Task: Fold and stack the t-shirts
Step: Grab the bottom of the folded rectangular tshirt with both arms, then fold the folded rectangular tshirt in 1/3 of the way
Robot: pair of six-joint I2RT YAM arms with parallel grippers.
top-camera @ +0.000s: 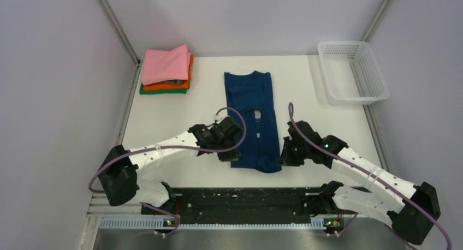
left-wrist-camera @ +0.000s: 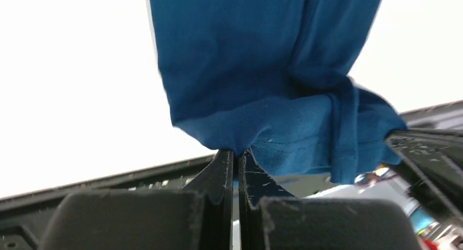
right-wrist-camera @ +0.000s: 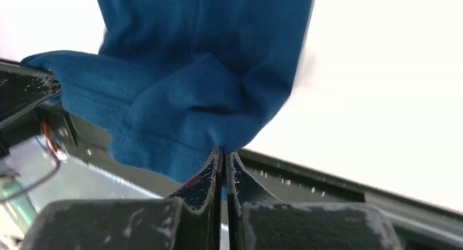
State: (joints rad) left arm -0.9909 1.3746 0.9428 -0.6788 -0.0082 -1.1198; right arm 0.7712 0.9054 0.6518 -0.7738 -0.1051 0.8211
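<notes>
The navy t-shirt (top-camera: pixel 250 105) lies lengthwise in the middle of the table, sides folded in, small white print showing. My left gripper (top-camera: pixel 231 153) is shut on its near left hem corner, and my right gripper (top-camera: pixel 282 158) is shut on its near right corner. The near hem is lifted off the table between them. In the left wrist view the gripper (left-wrist-camera: pixel 238 154) pinches the blue cloth (left-wrist-camera: pixel 256 81). In the right wrist view the gripper (right-wrist-camera: pixel 224 152) pinches the cloth (right-wrist-camera: pixel 202 81). A folded pink shirt (top-camera: pixel 166 64) tops orange (top-camera: pixel 173 86) and green (top-camera: pixel 155 90) ones at the far left.
A white mesh basket (top-camera: pixel 354 71) stands at the far right corner. Grey walls close in the table on left, back and right. A black rail (top-camera: pixel 240 198) runs along the near edge between the arm bases.
</notes>
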